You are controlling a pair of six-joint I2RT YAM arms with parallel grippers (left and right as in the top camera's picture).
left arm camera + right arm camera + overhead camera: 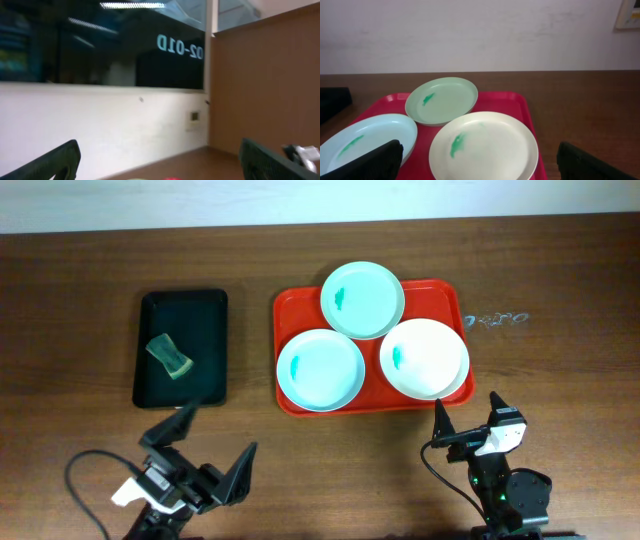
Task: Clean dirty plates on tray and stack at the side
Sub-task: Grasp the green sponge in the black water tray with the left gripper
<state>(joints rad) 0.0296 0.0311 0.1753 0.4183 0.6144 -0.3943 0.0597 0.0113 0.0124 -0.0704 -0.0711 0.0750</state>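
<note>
Dirty plates: all three sit on the red tray (290, 315). They are the far plate (362, 299), the near-left plate (320, 368) and the near-right plate (424, 357), and each shows a teal smear, so none looks wiped.
Contact: the rims crowd together where the three meet. You cannot tell which rim rides on which.
Overhang: the far plate pokes past the tray's far rim, and the near-right plate reaches the right rim.
Sponge: the green sponge (170, 356) lies in the black tray (205, 305), left of the red one and apart from it.
Left gripper (205, 452): jaws spread and holding nothing, near the black tray's near edge. Its camera looks at the wall, not the bench (80, 280).
Right gripper (467, 415): jaws spread and holding nothing, just near of the near-right plate.
Risk: lifting one plate may drag or tip its neighbour, since the rims touch.
Risk: pressing the sponge on an overhanging plate could rock it off the rim.
Risk: the shallow rims give you little to pinch, so a plate may slip.
Open room: bare bench lies right of the red tray for stacking, with a narrower strip between the two trays.
</note>
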